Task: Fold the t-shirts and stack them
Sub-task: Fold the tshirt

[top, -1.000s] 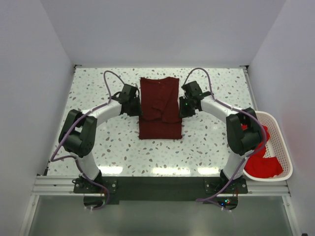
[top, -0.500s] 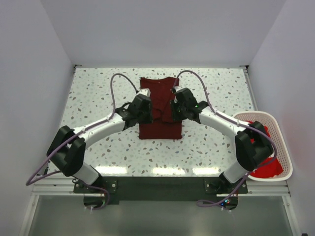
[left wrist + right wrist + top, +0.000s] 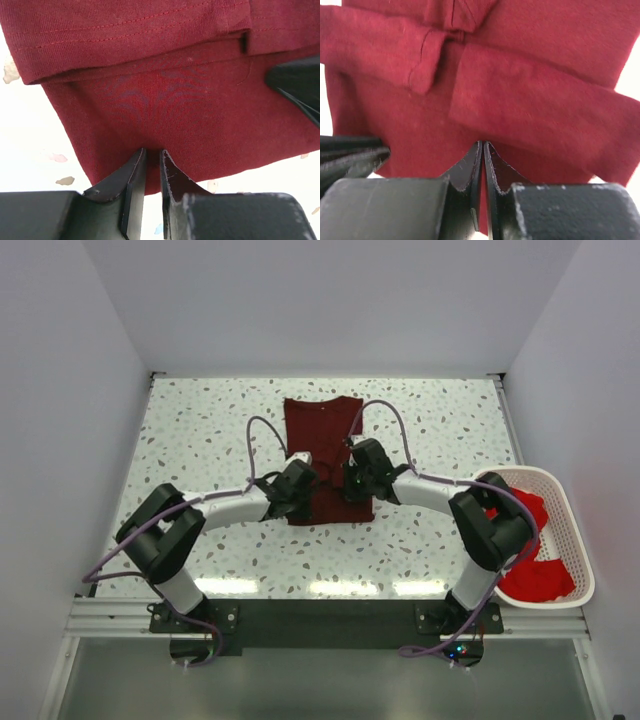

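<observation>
Over the last second both your arms worked their way down the maroon t-shirt point(image 3: 322, 430). A second back, your left gripper point(image 3: 300, 483) sat off the shirt's left edge about halfway along it. Your right gripper point(image 3: 357, 480) was mirrored off the right edge. Half a second back, they'd both swung in over the cloth. Now they've pulled back toward the arm bases and ended up by the near hem, closer together than before. Each one's jaws are shut over the cloth, short of that edge. Your left arm's elbow, which had stretched out low and wide, has tucked back in too.
</observation>
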`<state>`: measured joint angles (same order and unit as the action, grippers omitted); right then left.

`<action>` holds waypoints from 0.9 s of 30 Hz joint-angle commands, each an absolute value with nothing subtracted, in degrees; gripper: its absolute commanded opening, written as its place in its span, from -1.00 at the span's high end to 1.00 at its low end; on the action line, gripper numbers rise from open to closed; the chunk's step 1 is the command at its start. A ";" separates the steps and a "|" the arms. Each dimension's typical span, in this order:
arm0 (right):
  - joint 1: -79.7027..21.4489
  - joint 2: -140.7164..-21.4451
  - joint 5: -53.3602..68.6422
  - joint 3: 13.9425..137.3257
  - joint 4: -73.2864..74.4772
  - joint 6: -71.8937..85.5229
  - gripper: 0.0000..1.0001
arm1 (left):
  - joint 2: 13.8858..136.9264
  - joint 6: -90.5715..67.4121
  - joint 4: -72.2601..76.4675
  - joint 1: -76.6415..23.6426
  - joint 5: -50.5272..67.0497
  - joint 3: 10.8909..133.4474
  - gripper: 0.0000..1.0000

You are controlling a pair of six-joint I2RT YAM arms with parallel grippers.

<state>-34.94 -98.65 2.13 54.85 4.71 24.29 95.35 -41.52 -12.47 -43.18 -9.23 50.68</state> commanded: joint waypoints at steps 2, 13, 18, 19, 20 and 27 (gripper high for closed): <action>-35.24 -100.63 1.15 55.02 -3.95 25.49 0.84 | 95.54 -43.42 -12.91 -43.86 -9.23 48.08 0.56; -33.49 -107.22 -7.20 69.50 -3.43 19.52 0.78 | 90.97 -43.59 -13.98 -43.95 -8.88 43.16 0.56; -33.22 -108.64 -4.41 79.54 -0.80 16.79 0.52 | 87.90 -43.86 -14.24 -43.86 -8.88 41.84 0.56; -33.31 -108.28 -2.22 79.28 -0.18 16.09 0.48 | 87.37 -44.03 -14.33 -43.94 -8.96 41.40 0.56; -33.57 -106.89 2.50 77.80 -0.18 15.82 0.44 | 86.49 -44.21 -14.15 -43.86 -8.96 41.14 0.56; -35.86 -100.38 17.74 63.12 -3.77 18.97 0.36 | 84.46 -44.91 -13.10 -43.86 -8.26 39.29 0.55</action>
